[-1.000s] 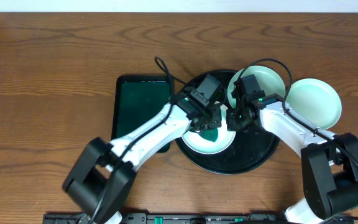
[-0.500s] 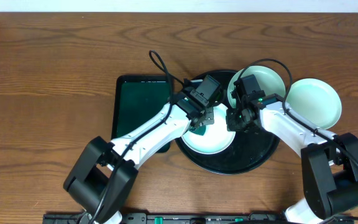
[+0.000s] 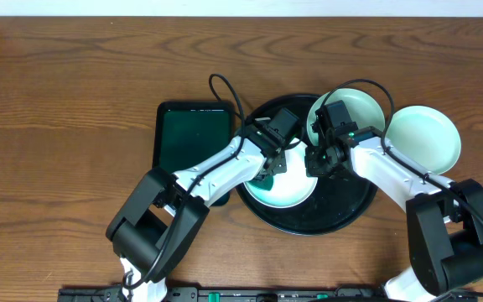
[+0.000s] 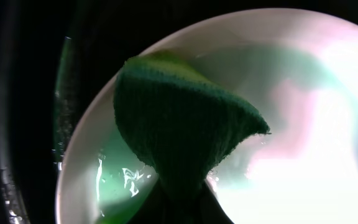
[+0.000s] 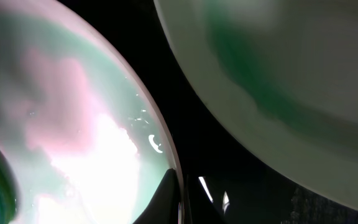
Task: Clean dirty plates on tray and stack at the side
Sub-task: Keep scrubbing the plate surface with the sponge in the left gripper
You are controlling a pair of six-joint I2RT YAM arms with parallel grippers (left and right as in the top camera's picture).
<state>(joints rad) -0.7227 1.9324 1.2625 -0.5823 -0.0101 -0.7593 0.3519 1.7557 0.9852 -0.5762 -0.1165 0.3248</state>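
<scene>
Overhead: front plate [image 3: 296, 191] sits on the black tray [image 3: 342, 205], lower left of the tray's middle. Down on it is the left gripper [image 3: 273, 165]. Left wrist view shows a green sponge pinched in the jaws, which are clamped tight on it, and pressed to the plate face for wiping. Opposite, the right gripper [image 3: 313, 161] is pinched onto the same plate's right rim (right wrist view), likely to stop it sliding under the wipe. The second plate [image 3: 359, 109] overlaps the tray's upper-right rim, probably queued. The third plate [image 3: 423, 138] is off the tray at right on the table [image 3: 57, 101], which looks like the stack spot. The green rectangular tray [image 3: 193, 138] is at left.
</scene>
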